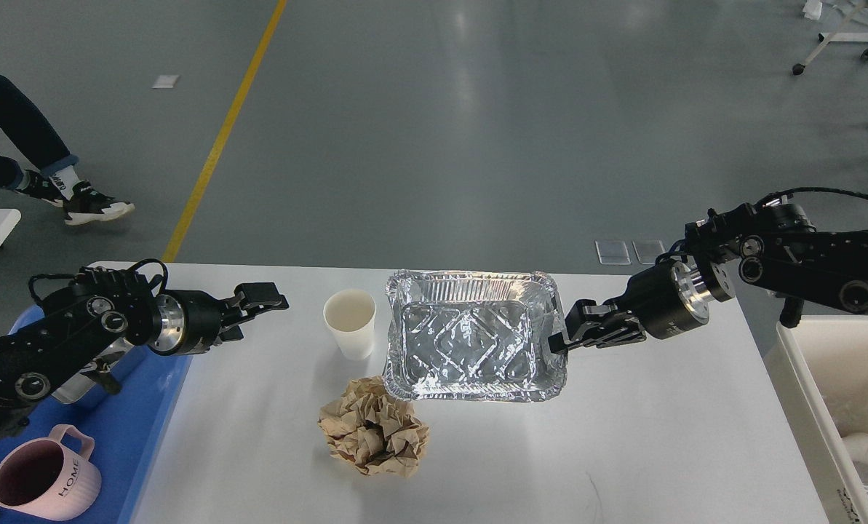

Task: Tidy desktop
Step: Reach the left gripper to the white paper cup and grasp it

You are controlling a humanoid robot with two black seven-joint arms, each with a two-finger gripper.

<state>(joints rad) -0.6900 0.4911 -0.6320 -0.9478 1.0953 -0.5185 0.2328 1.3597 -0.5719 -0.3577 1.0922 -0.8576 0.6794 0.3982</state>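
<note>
Across the lower head view, white counter (623,451) spread wide, carrying 2 items, a foil tray held above it. At centre, empty foil tray (475,335); just left of it, upright white paper cup (350,322); in front of both, crumpled brown paper ball (373,428), in view lined up with the tray's near left corner. Right hand (559,342) closed on the tray's right rim. Left hand (263,302) hovering left of the cup, apart from it, fingers wide open, holding nothing. Off the counter's left edge, blue tray (153,429) with pink "HOME" mug (44,482). Far right, white bin (805,371).
</note>
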